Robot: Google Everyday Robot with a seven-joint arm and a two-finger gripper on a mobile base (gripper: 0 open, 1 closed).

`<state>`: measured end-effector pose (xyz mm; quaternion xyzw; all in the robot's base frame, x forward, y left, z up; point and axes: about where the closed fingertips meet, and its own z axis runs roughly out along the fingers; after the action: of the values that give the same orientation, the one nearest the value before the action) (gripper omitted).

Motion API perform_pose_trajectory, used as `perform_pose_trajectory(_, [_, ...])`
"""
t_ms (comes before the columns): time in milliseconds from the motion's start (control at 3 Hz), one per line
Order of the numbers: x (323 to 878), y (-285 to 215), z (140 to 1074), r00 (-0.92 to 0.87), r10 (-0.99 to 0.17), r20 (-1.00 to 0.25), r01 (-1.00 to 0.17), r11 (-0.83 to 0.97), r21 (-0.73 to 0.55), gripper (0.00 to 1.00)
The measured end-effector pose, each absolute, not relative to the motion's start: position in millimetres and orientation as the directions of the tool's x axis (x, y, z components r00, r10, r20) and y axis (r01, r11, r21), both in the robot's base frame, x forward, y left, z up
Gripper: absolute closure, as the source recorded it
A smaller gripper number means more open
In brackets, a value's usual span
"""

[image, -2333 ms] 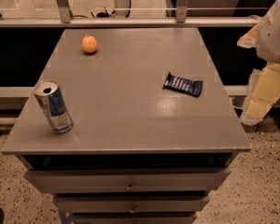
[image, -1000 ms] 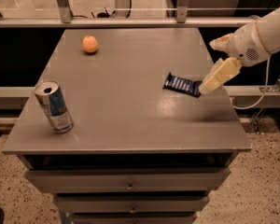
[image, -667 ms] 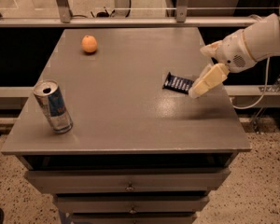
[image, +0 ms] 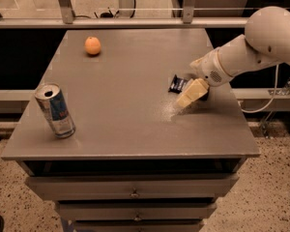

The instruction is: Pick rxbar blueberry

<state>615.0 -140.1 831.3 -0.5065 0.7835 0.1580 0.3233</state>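
Observation:
The rxbar blueberry (image: 177, 84) is a small flat bar in a dark navy wrapper. It lies on the right part of the grey table (image: 130, 115), and only its left end and a bit of its right end show. My gripper (image: 188, 96) reaches in from the right on a white arm (image: 253, 45). It hangs over the bar and covers its middle part, with its cream-coloured fingers (image: 191, 93) pointing down and to the left, close to the table top.
A silver-and-blue drink can (image: 55, 110) stands near the table's front left edge. An orange (image: 92, 46) sits at the back left. Drawers (image: 133, 193) run below the table front. A rail and dark gaps lie behind and beside the table.
The arm has swung in from the right edge of the view and moved left and down over the bar. The bar, can and orange have not moved.

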Motion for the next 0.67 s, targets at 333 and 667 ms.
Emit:
perform_pose_trajectory(333, [624.2, -144.1, 820.4, -0.31, -0.684, -0.66, -0.881, 0.469, -0.071, 0.16])
perform_pose_trajectory(667, [631.9, -153.8, 822.7, -0.325, -0.676, -0.662, -0.866, 0.493, -0.078, 0.39])
